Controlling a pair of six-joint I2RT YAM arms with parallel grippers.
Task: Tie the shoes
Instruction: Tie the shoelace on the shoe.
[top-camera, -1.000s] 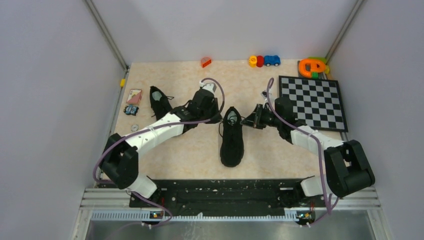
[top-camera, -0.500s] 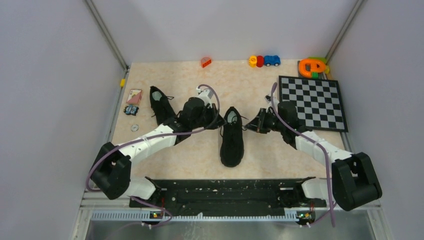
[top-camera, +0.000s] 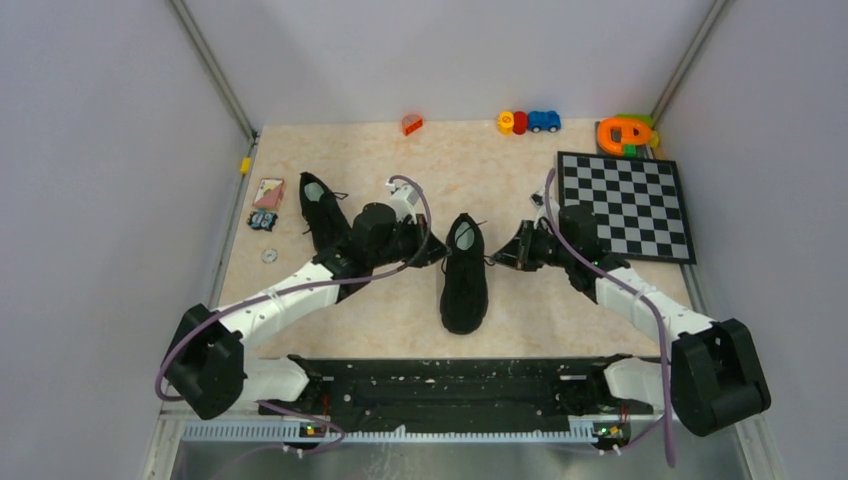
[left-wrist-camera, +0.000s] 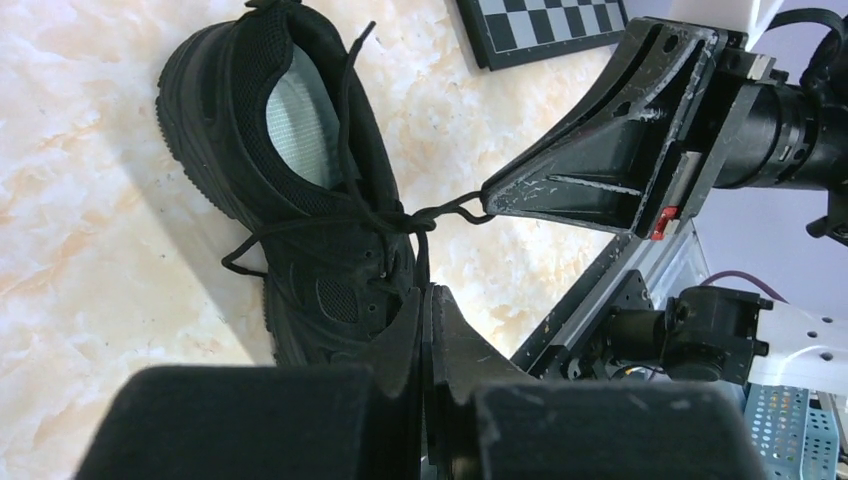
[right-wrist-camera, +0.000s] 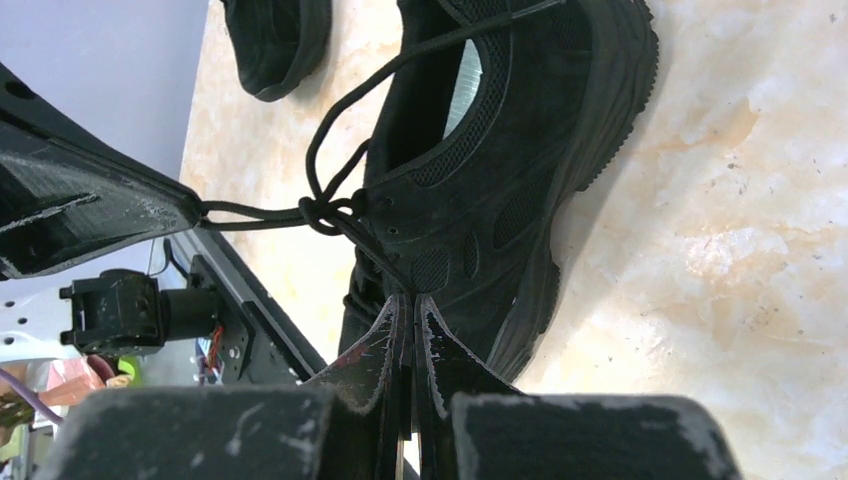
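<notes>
Spare sneaker (top-camera: 320, 205) lies at the left, unmoved, just behind the left arm. The left gripper (top-camera: 439, 251), pinched tight on a lace strand (right-wrist-camera: 250, 213), has drawn back leftward from the centre sneaker (top-camera: 464, 285) since a second ago, its elbow swinging lower and outward. A knot (left-wrist-camera: 420, 217) sits above that sneaker's tongue. The right gripper (top-camera: 494, 260), jaws likewise clamped on the other lace strand (left-wrist-camera: 455, 208), has pulled rightward toward the chessboard (top-camera: 625, 205), and its strand still curves loosely.
</notes>
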